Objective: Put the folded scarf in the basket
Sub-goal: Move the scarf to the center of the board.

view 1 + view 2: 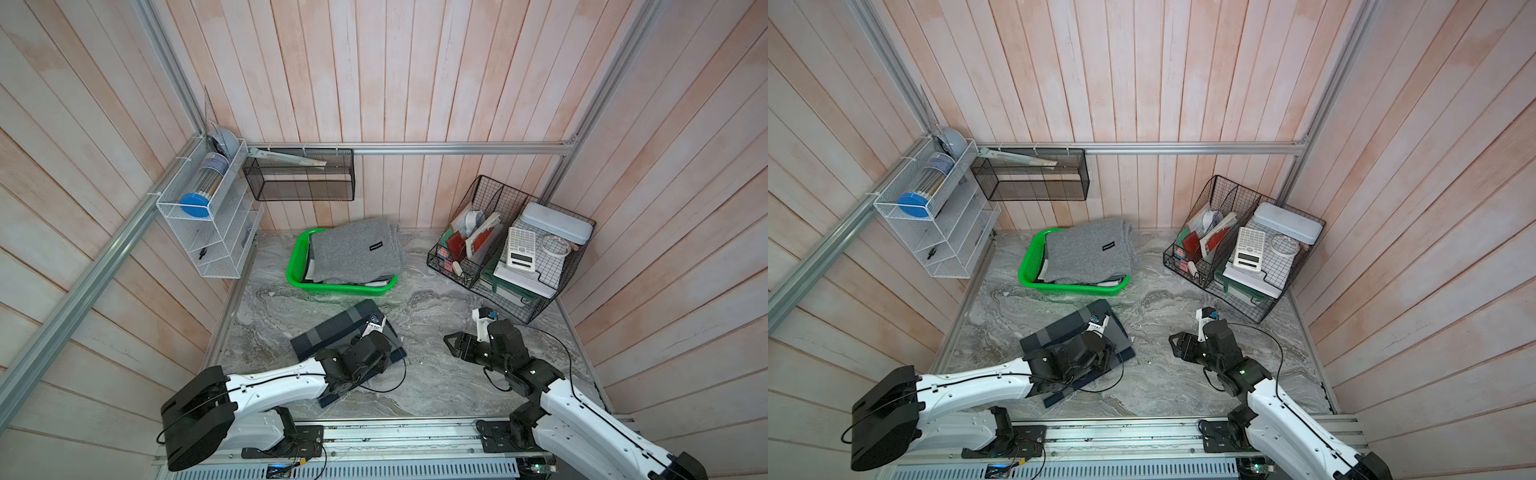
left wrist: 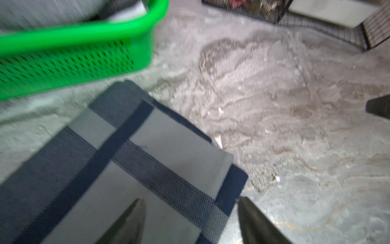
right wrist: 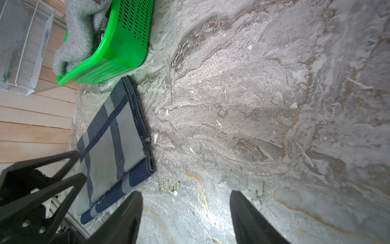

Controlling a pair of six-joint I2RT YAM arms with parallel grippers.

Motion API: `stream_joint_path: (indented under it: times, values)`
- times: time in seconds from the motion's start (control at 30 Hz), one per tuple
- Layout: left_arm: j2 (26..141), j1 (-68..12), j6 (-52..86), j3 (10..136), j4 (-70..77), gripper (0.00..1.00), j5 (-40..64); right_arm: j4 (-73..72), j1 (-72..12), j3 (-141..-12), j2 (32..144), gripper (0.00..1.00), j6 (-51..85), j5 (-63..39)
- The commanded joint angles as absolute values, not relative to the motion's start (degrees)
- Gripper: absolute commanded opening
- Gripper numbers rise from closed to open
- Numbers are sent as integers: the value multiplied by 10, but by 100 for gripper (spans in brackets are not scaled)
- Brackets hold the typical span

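Pale wood-plank walls [image 1: 374, 83] close in a grey marbled tabletop [image 1: 436, 374], the walls being the largest surface in both top views. At its far right corner stands a black wire desk organizer [image 1: 557, 270] crammed with papers and a white calculator [image 1: 519, 249], while a white wire rack [image 1: 208, 232] and a black mesh bin [image 1: 299, 178] hang on the walls to the far left. The green basket [image 1: 297, 257] sits at the back middle of the table, already holding a folded grey knit [image 1: 353, 253] that spills over its far rim. The folded scarf [image 1: 332, 328], navy and grey plaid, lies flat on the table outside the basket, its far corner just beside the basket's near wall [image 3: 126, 48]. The left arm's wrist hangs over the scarf's near half; in the blurred left wrist view the left gripper [image 2: 191, 200] has its fingers spread wide, one above the cloth [image 2: 168, 143] and one past its edge above the marble, gripping nothing. The right gripper [image 3: 185, 193] hovers well to the scarf's right over bare marble, its jaws parted with nothing between them
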State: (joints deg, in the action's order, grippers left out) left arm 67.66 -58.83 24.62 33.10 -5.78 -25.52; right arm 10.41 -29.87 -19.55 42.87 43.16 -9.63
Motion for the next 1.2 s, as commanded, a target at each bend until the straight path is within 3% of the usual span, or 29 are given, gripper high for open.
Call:
stream_joint_path:
  times: [0.0, 0.2, 0.47, 0.87, 1.17]
  values:
    - [615, -587, 134, 309, 54, 100, -371, 87, -301, -190, 427, 72, 436, -88]
    - [529, -538, -29, 199, 306, 100, -405, 32, -301, -191, 463, 72, 437, -107]
    - [462, -456, 9, 174, 252, 100, -318, -27, -315, -218, 557, 73, 431, -126]
    - [488, -445, 22, 176, 244, 100, -336, -166, -393, -343, 855, 73, 444, -183]
    - [487, -411, 57, 184, 213, 100, -380, -188, -433, -418, 991, 73, 461, -181]
